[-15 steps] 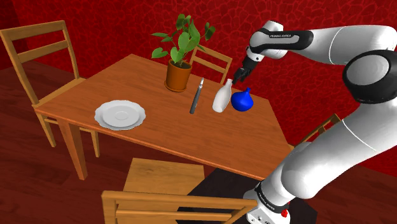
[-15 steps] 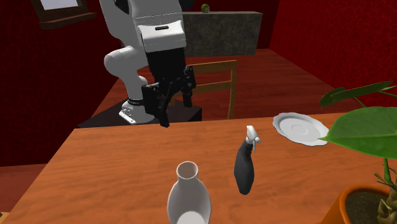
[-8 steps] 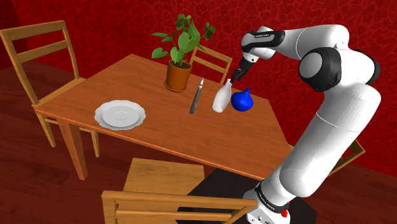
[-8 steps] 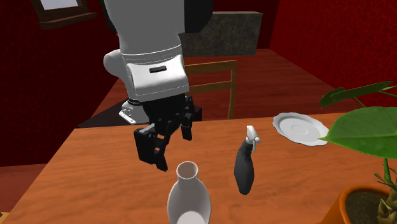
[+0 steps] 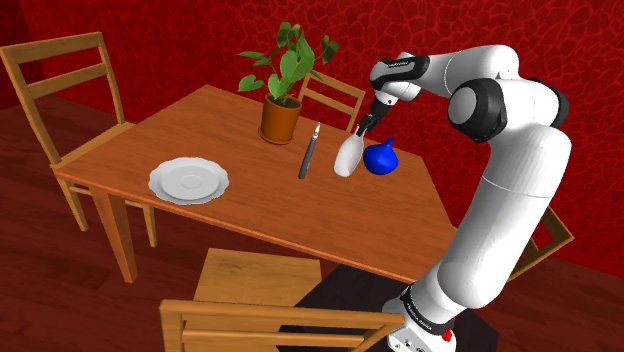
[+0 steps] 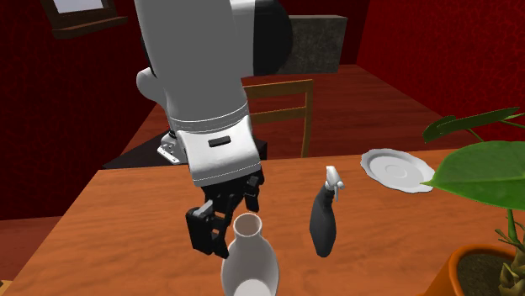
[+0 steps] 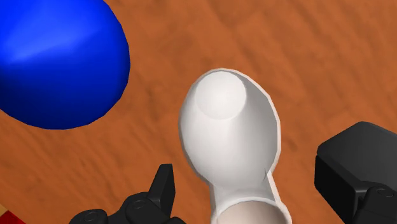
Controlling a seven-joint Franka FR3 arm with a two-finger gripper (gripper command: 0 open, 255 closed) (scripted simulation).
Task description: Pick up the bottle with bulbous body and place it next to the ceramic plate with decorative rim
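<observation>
Stage: approach, nothing lifted. Gripper spread wide, fingers either side of white bottle top, not gripping. Bottle upright on table, just beside blue flask, well apart from plate. Outstanding: grasp, lift, carry, set down beside plate.

Carried the all-black two-finger gripper off its spot above the round blue vase, toward the shoulder view's left and down to the neck of the white bulbous bottle. In the second exterior view, lowered it from over the brown wooden table's far edge to straddle the bottle's mouth (fingers apart, one each side). Drew the white arm's elbow in from the shoulder view's right edge.
</observation>
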